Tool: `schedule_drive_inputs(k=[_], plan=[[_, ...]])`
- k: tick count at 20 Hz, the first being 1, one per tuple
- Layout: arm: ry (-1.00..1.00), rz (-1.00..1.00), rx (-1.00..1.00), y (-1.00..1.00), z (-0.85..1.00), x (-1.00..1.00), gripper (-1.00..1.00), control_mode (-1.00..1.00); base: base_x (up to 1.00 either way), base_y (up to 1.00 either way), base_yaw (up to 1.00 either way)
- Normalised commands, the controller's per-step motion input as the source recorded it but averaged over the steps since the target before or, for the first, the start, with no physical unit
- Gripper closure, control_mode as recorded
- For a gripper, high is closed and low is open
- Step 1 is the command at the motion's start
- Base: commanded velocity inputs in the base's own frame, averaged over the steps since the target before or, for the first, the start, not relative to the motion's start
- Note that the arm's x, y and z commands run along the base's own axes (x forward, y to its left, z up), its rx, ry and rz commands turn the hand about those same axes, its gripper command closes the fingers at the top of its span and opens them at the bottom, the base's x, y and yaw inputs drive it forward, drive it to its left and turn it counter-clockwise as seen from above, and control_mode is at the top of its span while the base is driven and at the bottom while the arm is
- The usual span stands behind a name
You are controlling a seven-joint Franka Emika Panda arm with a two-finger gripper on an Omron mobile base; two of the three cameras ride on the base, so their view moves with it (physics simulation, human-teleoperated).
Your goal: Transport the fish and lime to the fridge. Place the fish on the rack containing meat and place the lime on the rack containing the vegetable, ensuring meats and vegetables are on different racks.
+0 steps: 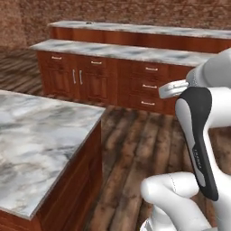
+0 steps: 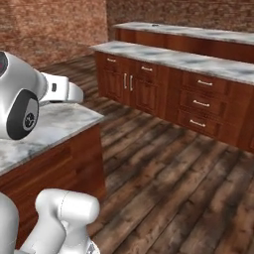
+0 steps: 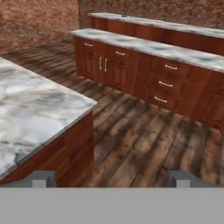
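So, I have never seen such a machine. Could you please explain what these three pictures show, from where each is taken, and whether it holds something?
This is a white robot arm on a base that can drive, in a computer-drawn kitchen. Two pictures come from cameras on the base, behind the arm: one at its left, one at its right. The third comes from a camera on the hand; the two small grey tips at its bottom are the fingers of the pincer. They stand wide apart with only floor between them, so the pincer is open and holds nothing.

Near the robot is a marble-topped island. Behind it, across the wooden floor, runs a long counter with brown cabinets and drawers, and another counter farther back.
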Motion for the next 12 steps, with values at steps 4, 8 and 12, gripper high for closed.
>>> schedule_drive_inputs(k=[4,8,12], plan=[[0.00,0.00,0.00,0.00,0.00,0.00,-1.00,1.00,1.00,-1.00,0.19],[0.00,0.00,0.00,0.00,0.00,0.00,-1.00,1.00,1.00,-1.00,0.19],[0.00,0.00,0.00,0.00,0.00,0.00,-1.00,1.00,1.00,-1.00,0.26]])
